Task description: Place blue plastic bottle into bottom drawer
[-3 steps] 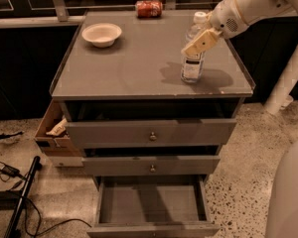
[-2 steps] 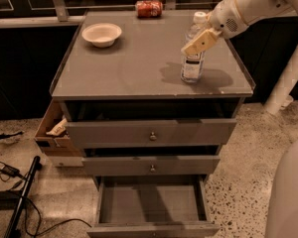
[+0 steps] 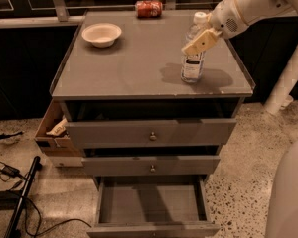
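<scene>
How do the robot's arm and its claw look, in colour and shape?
The arm is white, thick and rounded, with a small dotted patch near the wrist. The claw, at the blue plastic bottle on the cabinet top, is pale tan and flat-sided. No cables show.

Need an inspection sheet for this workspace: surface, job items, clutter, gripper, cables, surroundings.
Surface: grey cabinet top, three items on it.
Job's things: blue plastic bottle upright near the right edge; bottom drawer pulled open.
Clutter: white bowl rear left; red can on its side at the back.
Grippers: gripper at the bottle's upper part.
Cables: black cables on the floor, left.
Surroundings: cardboard box at the cabinet's left.
</scene>
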